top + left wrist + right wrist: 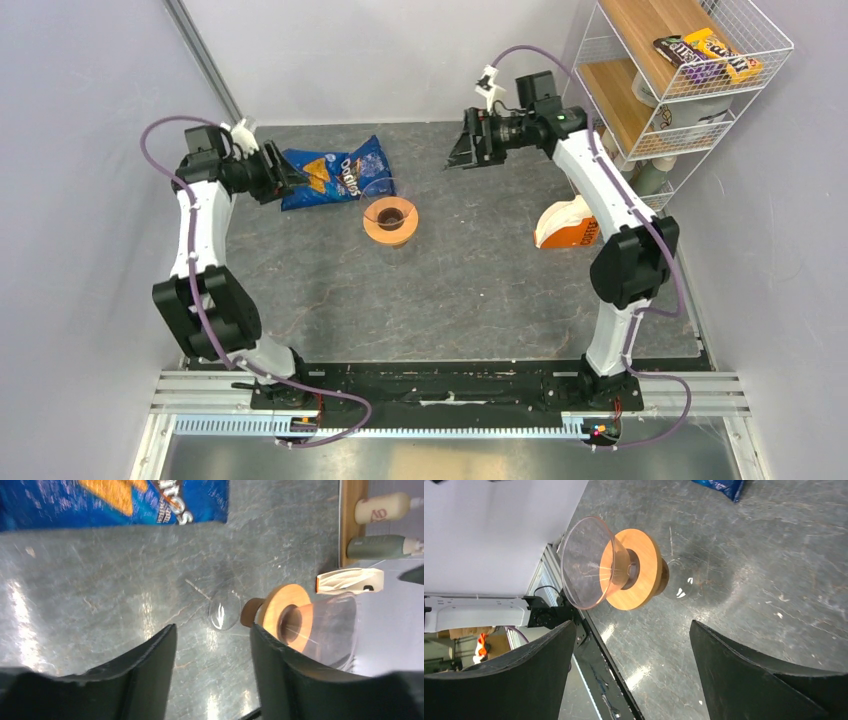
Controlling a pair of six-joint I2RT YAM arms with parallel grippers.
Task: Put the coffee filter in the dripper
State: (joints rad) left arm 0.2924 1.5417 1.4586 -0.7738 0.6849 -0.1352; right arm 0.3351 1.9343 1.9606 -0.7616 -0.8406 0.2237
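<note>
Grey, stone-patterned table (470, 290) is seen from above, with 2 arms bolted at its 6 o'clock edge. A white wire shelf (690, 70) is set at the 2 o'clock corner, and candy packs (705, 55) are laid on its top tier. At 10 o'clock of the dripper (390, 218) the left gripper (287, 180) is held, its tip over the edge of a blue chip bag (335, 175); its jaws are spread, with nothing between them. At 1 o'clock of the dripper the right gripper (463, 150) is held, jaws likewise wide apart and empty. An orange-and-white pack (567, 225) is laid at 3 o'clock, well apart from the dripper, which is stood near the table's middle. A clear cone is carried above its orange disc, and a small clear glass (679, 582) is seen under its brown neck.
</note>
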